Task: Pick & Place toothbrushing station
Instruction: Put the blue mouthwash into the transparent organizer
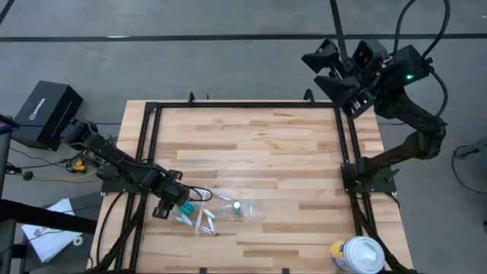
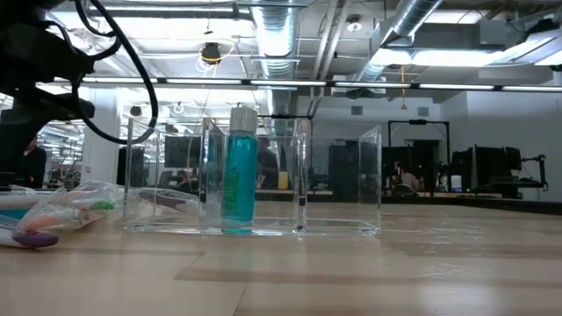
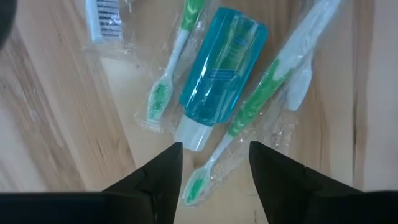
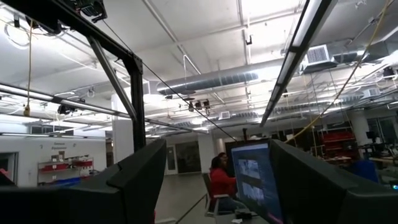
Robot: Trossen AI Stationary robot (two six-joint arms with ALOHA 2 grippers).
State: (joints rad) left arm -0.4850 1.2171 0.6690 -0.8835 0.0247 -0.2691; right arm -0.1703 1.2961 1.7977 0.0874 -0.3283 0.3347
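Left gripper (image 3: 212, 163), fingers spread, hovers above a teal tube (image 3: 221, 71) lying among wrapped toothbrushes (image 3: 261, 96) on the wooden worktop (image 1: 289, 152). Just beside the pile, the clear holder (image 2: 255, 180) stands with another tube inside. Right gripper (image 4: 211, 180), fingers spread, is raised beyond the far corner.

The high view is taken from overhead, straight down on the whole table (image 1: 251, 152). The low view is set at tabletop level, close to the clear holder (image 2: 255, 180), facing the room beyond. The left wrist view is aimed down past the parted fingers of the left gripper (image 3: 214, 171), close above a teal tube (image 3: 221, 74) and wrapped toothbrushes (image 3: 171, 68); this cluster is shared with the high view. The right wrist view is pointed up at the ceiling.
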